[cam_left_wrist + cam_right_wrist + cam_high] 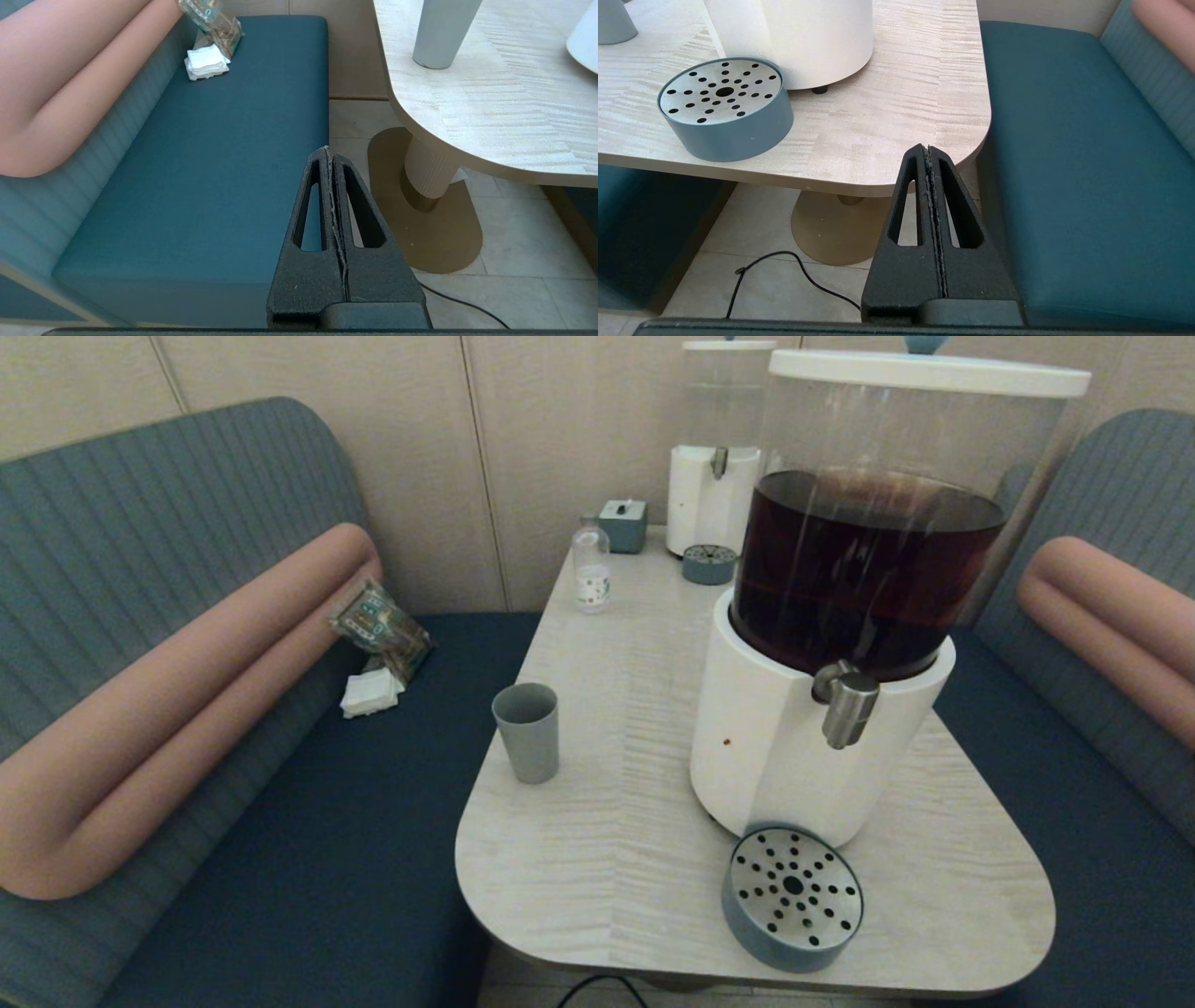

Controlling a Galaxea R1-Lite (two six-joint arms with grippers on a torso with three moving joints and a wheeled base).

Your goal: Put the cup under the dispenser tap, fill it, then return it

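Note:
The grey-blue cup (527,731) stands upright and empty near the table's left edge; its lower part shows in the left wrist view (441,32). The brushed-steel tap (848,706) juts from the big white-based dispenser (794,747) holding dark brown liquid. Below it sits a round drip tray (792,896) with a perforated steel top, also in the right wrist view (725,108). My left gripper (329,151) hangs shut below table height, beside the left bench. My right gripper (927,149) is shut too, low by the table's near right corner. Neither arm shows in the head view.
A small clear bottle (591,567), a grey box (624,525) and a second smaller dispenser (714,457) with its own drip tray (709,564) stand at the table's far end. Packets and napkins (378,644) lie on the left bench. A cable (784,275) runs across the floor.

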